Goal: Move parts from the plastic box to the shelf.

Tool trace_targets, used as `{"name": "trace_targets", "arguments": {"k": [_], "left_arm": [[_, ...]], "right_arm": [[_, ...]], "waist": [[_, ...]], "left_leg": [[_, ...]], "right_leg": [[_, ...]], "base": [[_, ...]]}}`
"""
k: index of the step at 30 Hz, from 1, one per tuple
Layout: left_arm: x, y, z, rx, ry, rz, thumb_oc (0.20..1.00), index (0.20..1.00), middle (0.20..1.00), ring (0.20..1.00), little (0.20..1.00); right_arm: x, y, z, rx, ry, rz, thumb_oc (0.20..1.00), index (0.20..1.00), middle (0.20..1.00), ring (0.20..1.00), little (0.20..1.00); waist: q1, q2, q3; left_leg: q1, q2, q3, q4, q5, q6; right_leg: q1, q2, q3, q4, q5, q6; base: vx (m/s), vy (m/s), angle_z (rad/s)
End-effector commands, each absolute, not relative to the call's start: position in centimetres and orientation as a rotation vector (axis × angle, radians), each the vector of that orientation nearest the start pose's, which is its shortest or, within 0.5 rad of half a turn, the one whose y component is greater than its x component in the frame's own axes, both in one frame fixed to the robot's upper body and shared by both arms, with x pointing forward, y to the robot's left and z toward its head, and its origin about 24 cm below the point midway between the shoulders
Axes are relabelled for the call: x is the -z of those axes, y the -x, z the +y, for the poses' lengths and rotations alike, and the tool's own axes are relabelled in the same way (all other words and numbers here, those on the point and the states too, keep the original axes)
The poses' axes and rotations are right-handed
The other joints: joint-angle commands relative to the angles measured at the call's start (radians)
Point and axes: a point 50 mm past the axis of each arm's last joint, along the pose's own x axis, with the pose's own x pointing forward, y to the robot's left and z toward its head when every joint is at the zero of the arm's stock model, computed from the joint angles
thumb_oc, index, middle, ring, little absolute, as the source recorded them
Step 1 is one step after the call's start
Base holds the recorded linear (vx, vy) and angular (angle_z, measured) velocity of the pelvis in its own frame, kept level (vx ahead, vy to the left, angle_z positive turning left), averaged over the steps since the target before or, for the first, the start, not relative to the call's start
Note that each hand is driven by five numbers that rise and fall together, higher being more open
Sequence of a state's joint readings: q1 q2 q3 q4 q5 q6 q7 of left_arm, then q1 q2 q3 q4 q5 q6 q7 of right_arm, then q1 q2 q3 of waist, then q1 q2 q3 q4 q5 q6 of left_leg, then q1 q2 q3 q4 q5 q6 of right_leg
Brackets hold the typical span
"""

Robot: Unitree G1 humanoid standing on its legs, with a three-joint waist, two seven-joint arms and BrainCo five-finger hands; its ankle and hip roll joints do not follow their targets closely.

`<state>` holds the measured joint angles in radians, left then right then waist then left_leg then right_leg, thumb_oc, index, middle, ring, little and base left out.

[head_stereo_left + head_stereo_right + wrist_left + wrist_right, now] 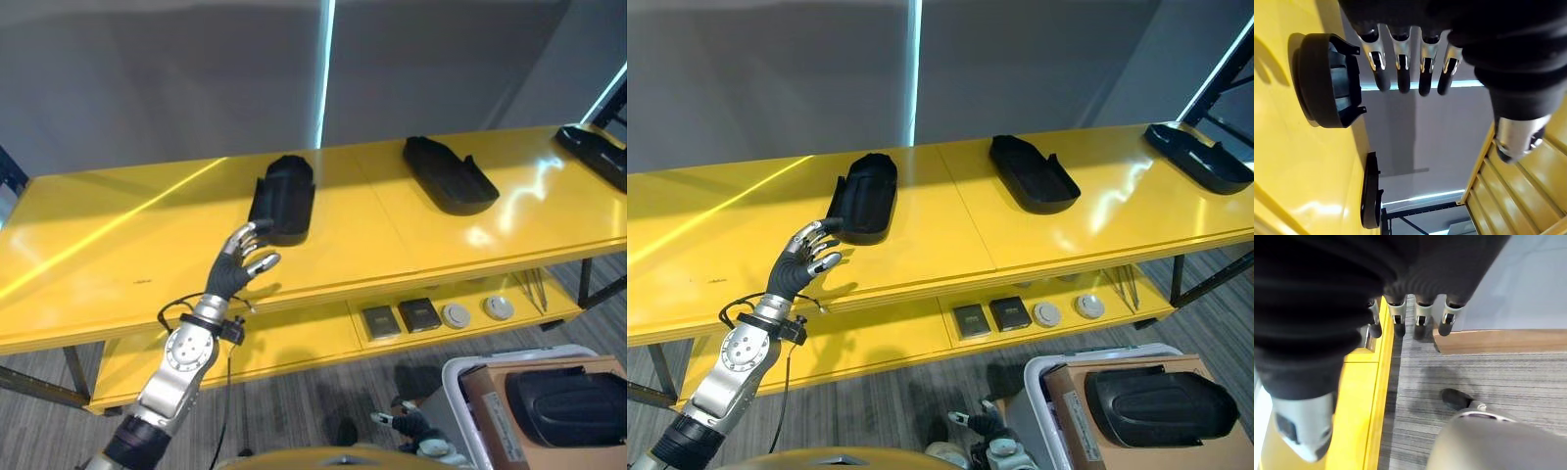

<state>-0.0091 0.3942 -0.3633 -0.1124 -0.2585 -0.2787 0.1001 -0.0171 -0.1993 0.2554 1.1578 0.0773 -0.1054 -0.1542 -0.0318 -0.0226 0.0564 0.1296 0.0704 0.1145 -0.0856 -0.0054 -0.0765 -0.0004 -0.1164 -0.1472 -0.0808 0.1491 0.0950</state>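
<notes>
From the head camera's left eye, a long yellow shelf (118,255) runs across the room with three black moulded parts lying on its top board: the nearest part (285,198) sits about midway along, a second part (449,173) lies further toward the right end, and a third part (595,152) reaches the far right edge. The left hand (238,264) hovers over the front edge of the top board, just beside the near end of the nearest part, fingers spread loosely and holding nothing. On the lower board sit two dark square items (400,318) and two pale round discs (477,312). At the lower right stands the plastic box (458,392), with one more black part (571,405) lying on a cardboard insert (500,421) inside it. In the left wrist view the fingers (1400,73) hang straight and apart, with the nearest part past them on the yellow board. In the right wrist view the right hand (1312,333) hangs low over grey floor beside the shelf's yellow edge, its fingers relaxed and empty.
</notes>
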Motion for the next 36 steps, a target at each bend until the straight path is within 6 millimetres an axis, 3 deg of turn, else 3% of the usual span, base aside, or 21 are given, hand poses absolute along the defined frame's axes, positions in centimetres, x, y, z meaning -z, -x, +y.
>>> {"name": "trace_targets", "arguments": {"k": [1,3,5,8,9,12,13,15,19,20,23,24,25,26,28,29,30,32,33,35,36], "left_arm": [[-10.5,-24.3,12.3,0.354,-0.108,-0.435,1.0,1.0,1.0,1.0,1.0],[-11.0,-24.6,12.2,0.354,-0.15,-0.466,1.0,1.0,1.0,1.0,1.0],[-11.0,-24.8,12.5,0.321,-0.162,-0.476,1.0,1.0,1.0,1.0,1.0],[-10.7,-24.8,13.2,0.273,-0.162,-0.466,1.0,1.0,1.0,1.0,1.0],[-10.7,-24.9,14.1,0.215,-0.192,-0.472,1.0,1.0,1.0,1.0,1.0],[-10.6,-25.1,15.0,0.171,-0.244,-0.47,1.0,1.0,1.0,1.0,1.0],[-10.7,-25.1,15.5,0.143,-0.243,-0.469,1.0,1.0,1.0,1.0,1.0],[-10.6,-25.0,15.7,0.126,-0.243,-0.465,1.0,1.0,1.0,1.0,1.0],[-10.3,-25.1,15.4,0.126,-0.217,-0.457,1.0,1.0,1.0,1.0,1.0],[-10.3,-25.3,15.1,0.116,-0.154,-0.45,1.0,1.0,1.0,1.0,1.0],[-10.3,-25.5,14.8,0.115,-0.111,-0.45,1.0,1.0,1.0,1.0,1.0],[-10.5,-25.6,14.6,0.121,-0.096,-0.455,1.0,1.0,1.0,1.0,1.0],[-10.6,-25.7,14.3,0.141,-0.066,-0.456,1.0,1.0,1.0,1.0,1.0],[-10.8,-25.9,14.0,0.145,-0.06,-0.461,1.0,1.0,1.0,1.0,1.0],[-10.8,-26.3,13.3,0.159,-0.049,-0.463,1.0,1.0,1.0,1.0,1.0],[-10.9,-26.3,13.3,0.16,-0.049,-0.464,1.0,1.0,1.0,1.0,1.0],[-10.6,-26.3,13.1,0.162,-0.051,-0.45,1.0,1.0,1.0,1.0,1.0],[-9.9,-26.1,13.2,0.15,-0.068,-0.425,1.0,1.0,1.0,1.0,1.0],[-9.7,-26.0,13.4,0.146,-0.071,-0.416,1.0,1.0,1.0,1.0,1.0],[-9.4,-25.9,13.6,0.138,-0.082,-0.407,1.0,1.0,1.0,1.0,1.0],[-9.4,-25.9,13.6,0.138,-0.082,-0.407,1.0,1.0,1.0,1.0,1.0]], "right_arm": [[15.6,-11.9,-20.1,0.088,0.289,1.034,1.0,1.0,1.0,1.0,1.0],[15.8,-11.4,-20.4,0.169,0.219,1.048,1.0,1.0,1.0,1.0,1.0],[16.1,-10.5,-20.2,0.215,0.177,1.08,1.0,1.0,1.0,1.0,1.0],[16.0,-10.9,-19.9,0.246,0.144,1.067,1.0,1.0,1.0,1.0,1.0],[15.7,-11.7,-19.6,0.243,0.147,1.025,1.0,1.0,1.0,1.0,1.0],[15.6,-11.4,-20.3,0.29,0.12,1.017,1.0,1.0,1.0,1.0,1.0],[15.7,-11.2,-20.4,0.293,0.132,1.021,1.0,1.0,1.0,1.0,1.0],[15.8,-10.7,-20.5,0.284,0.149,1.036,1.0,1.0,1.0,1.0,1.0],[16.2,-9.3,-20.7,0.294,0.155,1.093,1.0,1.0,1.0,1.0,1.0],[16.3,-9.2,-20.8,0.288,0.162,1.097,1.0,1.0,1.0,1.0,1.0],[16.1,-9.6,-21.0,0.281,0.172,1.081,1.0,1.0,1.0,1.0,1.0],[16.0,-9.9,-21.1,0.275,0.174,1.071,1.0,1.0,1.0,1.0,1.0],[16.0,-9.9,-21.3,0.243,0.208,1.073,1.0,1.0,1.0,1.0,1.0],[15.9,-10.3,-21.4,0.216,0.237,1.063,1.0,1.0,1.0,1.0,1.0],[15.6,-10.8,-22.0,0.182,0.303,1.053,1.0,1.0,1.0,1.0,1.0],[15.6,-10.8,-22.0,0.182,0.303,1.053,1.0,1.0,1.0,1.0,1.0],[15.6,-10.7,-22.4,0.186,0.32,1.06,1.0,1.0,1.0,1.0,1.0],[15.5,-10.6,-23.0,0.21,0.315,1.062,1.0,1.0,1.0,1.0,1.0],[15.5,-10.5,-23.1,0.213,0.319,1.068,1.0,1.0,1.0,1.0,1.0],[15.6,-10.5,-23.2,0.204,0.335,1.075,1.0,1.0,1.0,1.0,1.0],[15.6,-10.5,-23.2,0.204,0.335,1.076,1.0,1.0,1.0,1.0,1.0]], "waist": [[-0.022,-0.036,0.044],[-0.058,-0.053,0.085],[-0.069,-0.067,0.098],[-0.069,-0.066,0.105],[-0.064,-0.052,0.114],[-0.035,-0.029,0.113],[-0.02,-0.022,0.105],[-0.02,-0.03,0.088],[-0.027,-0.021,0.052],[-0.038,-0.01,0.037],[-0.047,-0.003,0.043],[-0.052,-0.003,0.052],[-0.044,-0.002,0.082],[-0.031,-0.001,0.107],[-0.018,-0.004,0.135],[-0.02,-0.006,0.132],[-0.015,-0.005,0.131],[0.004,0.009,0.123],[0.014,0.017,0.122],[0.037,0.028,0.111],[0.036,0.028,0.111]], "left_leg": [[0.0,-0.03,0.008,-0.002,-0.026,0.065],[-0.006,-0.052,0.026,-0.002,-0.026,0.083],[-0.017,-0.054,0.054,-0.002,-0.028,0.083],[-0.028,-0.045,0.095,-0.002,-0.027,0.083],[-0.021,-0.026,0.145,-0.002,-0.026,0.087],[-0.004,-0.011,0.238,-0.002,-0.035,0.093],[0.01,-0.006,0.27,0.002,-0.053,0.091],[0.016,-0.015,0.304,0.002,-0.062,0.084],[0.017,-0.02,0.322,0.005,-0.06,0.071],[0.016,-0.001,0.33,0.032,-0.053,0.052],[-0.001,0.03,0.338,0.117,-0.064,0.029],[-0.041,0.075,0.341,0.24,-0.071,0.008],[-0.116,0.143,0.309,0.431,0.008,-0.037],[-0.166,0.159,0.268,0.507,0.081,-0.048],[-0.241,0.13,0.157,0.563,0.126,-0.07],[-0.245,0.125,0.156,0.559,0.132,-0.068],[-0.259,0.095,0.108,0.523,0.117,-0.056],[-0.224,-0.007,-0.022,0.32,0.034,-0.016],[-0.201,-0.029,-0.079,0.258,0.001,-0.007],[-0.186,-0.071,-0.24,0.178,0.009,0.003],[-0.184,-0.071,-0.242,0.175,0.009,0.003]], "right_leg": [[0.015,-0.071,0.039,0.117,-0.056,0.072],[-0.055,-0.089,0.098,0.185,0.007,0.099],[-0.093,-0.088,0.118,0.166,0.064,0.117],[-0.137,-0.092,0.123,0.149,0.121,0.133],[-0.152,-0.095,0.063,0.176,0.088,0.123],[-0.132,-0.14,-0.142,0.271,-0.022,0.076],[-0.115,-0.161,-0.226,0.302,-0.049,0.085],[-0.074,-0.156,-0.266,0.227,-0.041,0.092],[-0.013,-0.106,-0.225,0.066,-0.018,0.091],[0.02,-0.077,-0.201,0.015,-0.023,0.08],[0.034,-0.06,-0.184,0.013,-0.034,0.06],[0.042,-0.042,-0.173,0.013,-0.05,0.038],[0.076,-0.012,-0.147,0.0,-0.079,-0.003],[0.076,-0.003,-0.151,-0.004,-0.074,-0.031],[0.08,-0.004,-0.141,-0.006,-0.079,-0.044],[0.075,-0.008,-0.143,-0.006,-0.077,-0.044],[0.07,-0.015,-0.132,-0.006,-0.079,-0.038],[0.065,-0.023,-0.074,-0.006,-0.071,-0.011],[0.068,-0.018,-0.053,-0.006,-0.072,-0.005],[0.062,-0.006,0.005,-0.004,-0.069,0.0],[0.064,-0.006,0.003,-0.004,-0.07,0.0]], "base": [[-0.14,0.23,0.0],[-0.19,0.236,-0.14],[-0.15,0.082,-0.47],[-0.09,0.05,-0.71],[-0.04,0.121,-0.93],[-0.07,0.112,-1.24],[-0.01,-0.001,-1.52],[0.01,-0.059,-1.15],[0.05,-0.165,-0.63],[0.12,-0.317,-0.52],[0.06,-0.269,-0.46],[0.05,-0.353,-0.51],[-0.04,-0.447,-0.22],[-0.08,-0.341,-0.13],[-0.09,-0.123,-0.42],[0.0,-0.028,-0.57],[0.04,0.025,-0.29],[0.15,0.112,-0.05],[0.2,0.135,-0.55],[0.13,0.068,-1.01],[0.08,0.049,-1.07]]}}
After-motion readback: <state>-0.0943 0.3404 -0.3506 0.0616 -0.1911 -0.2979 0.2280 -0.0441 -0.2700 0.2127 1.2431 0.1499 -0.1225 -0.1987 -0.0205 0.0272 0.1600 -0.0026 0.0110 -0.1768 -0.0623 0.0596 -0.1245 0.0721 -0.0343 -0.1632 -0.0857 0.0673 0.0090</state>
